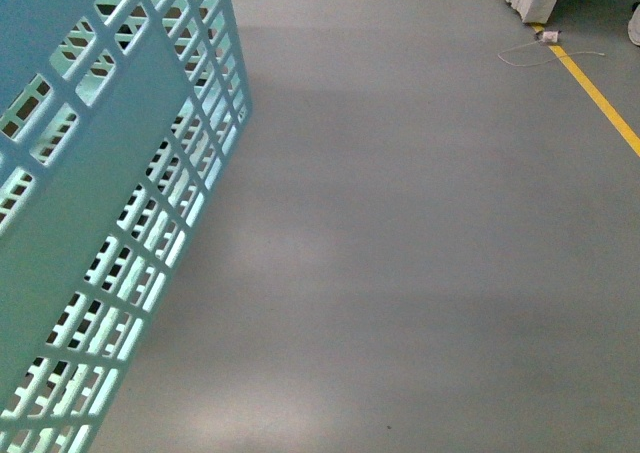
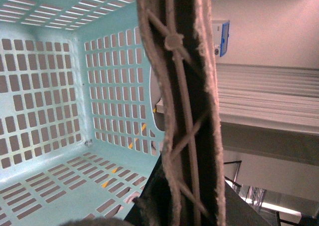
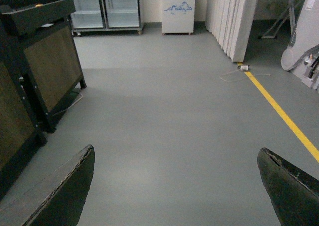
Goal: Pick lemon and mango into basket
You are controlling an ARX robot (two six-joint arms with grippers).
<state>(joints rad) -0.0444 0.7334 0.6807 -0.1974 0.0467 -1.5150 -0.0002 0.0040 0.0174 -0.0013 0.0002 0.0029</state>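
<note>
The mint-green basket [image 1: 110,223] hangs tilted at the left of the front view, its slotted wall filling that side. In the left wrist view its brown ribbed handle [image 2: 184,111] runs straight through my left gripper [image 2: 174,206], which is shut on it, and the basket's inside [image 2: 50,111] holds nothing that I can see. My right gripper [image 3: 177,186] is open over bare grey floor, with nothing between its dark fingers [image 3: 65,191]. Neither the lemon nor the mango is in view.
Grey floor [image 1: 420,253] stretches ahead, with a yellow line [image 1: 600,98] and a white cable [image 1: 545,53] at the far right. A dark wooden stand [image 3: 35,66] is at one side of the right wrist view, with glass-door cabinets [image 3: 104,6] and white folded panels [image 3: 232,16] beyond.
</note>
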